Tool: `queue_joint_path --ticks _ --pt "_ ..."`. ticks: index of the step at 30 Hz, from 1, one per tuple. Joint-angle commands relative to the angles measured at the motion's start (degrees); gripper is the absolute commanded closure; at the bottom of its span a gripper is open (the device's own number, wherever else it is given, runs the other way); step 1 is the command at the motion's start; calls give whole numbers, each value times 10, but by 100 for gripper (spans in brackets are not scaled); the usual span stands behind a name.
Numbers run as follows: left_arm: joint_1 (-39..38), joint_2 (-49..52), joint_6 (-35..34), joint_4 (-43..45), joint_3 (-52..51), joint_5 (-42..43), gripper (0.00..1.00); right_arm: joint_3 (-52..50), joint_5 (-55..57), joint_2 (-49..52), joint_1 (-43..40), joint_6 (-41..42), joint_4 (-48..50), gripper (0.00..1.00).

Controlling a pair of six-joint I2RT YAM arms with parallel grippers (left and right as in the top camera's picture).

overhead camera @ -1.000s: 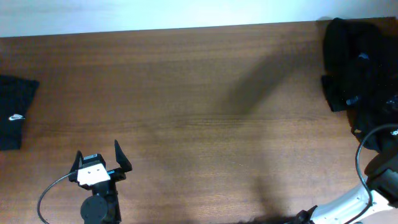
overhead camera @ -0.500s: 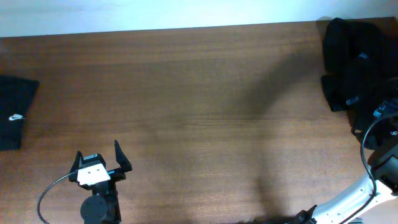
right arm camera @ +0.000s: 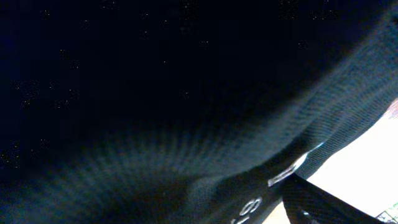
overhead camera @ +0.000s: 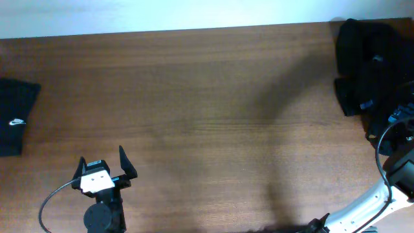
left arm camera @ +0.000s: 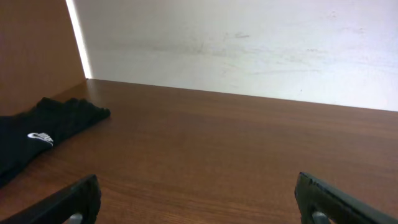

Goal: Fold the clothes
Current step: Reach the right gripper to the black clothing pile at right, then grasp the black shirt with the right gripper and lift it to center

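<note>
A heap of black clothes [overhead camera: 369,65] lies at the table's far right corner. My right gripper [overhead camera: 403,124] is down in the heap's near edge by the frame's right border. In the right wrist view, dark knit fabric [right arm camera: 155,93] with a size label [right arm camera: 249,208] fills the frame. Only one finger [right arm camera: 323,208] shows, standing wide apart at the lower right with cloth draped across the jaw space. A folded black garment [overhead camera: 14,120] [left arm camera: 37,134] with a small white logo lies at the left edge. My left gripper [overhead camera: 103,163] [left arm camera: 196,186] hovers open over bare wood, nothing between its fingers.
The brown wooden table [overhead camera: 207,116] runs up to a white wall [left arm camera: 249,43] at its far edge. The right arm's white link [overhead camera: 359,213] and a looping cable [overhead camera: 378,152] sit at the near right corner. A cable [overhead camera: 48,200] curls beside the left arm.
My right arm has moved down, pushing its gripper further into the heap of clothes. The left arm and the folded garment have not moved.
</note>
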Motion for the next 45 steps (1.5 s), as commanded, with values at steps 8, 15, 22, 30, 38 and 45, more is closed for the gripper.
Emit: queue_joint_path --ticks 8,15,22,30,38,45 --pt "-3 -4 -3 2 -4 -6 1 -5 15 8 1 -3 13 52" --pt "-3 -4 -3 2 -4 -6 1 9 -16 4 2 17 4 96" --pt "-3 -4 -3 2 -4 -6 1 161 -50 -18 34 38 -92 96" --pt "-3 -4 -3 2 -4 -6 1 416 -83 -60 126 38 -223 96" --pt "-3 -4 -3 2 -4 -6 1 547 -154 -129 249 17 -274 96" --pt "-3 -4 -3 2 -4 -6 1 555 -183 -188 406 -19 -269 96"
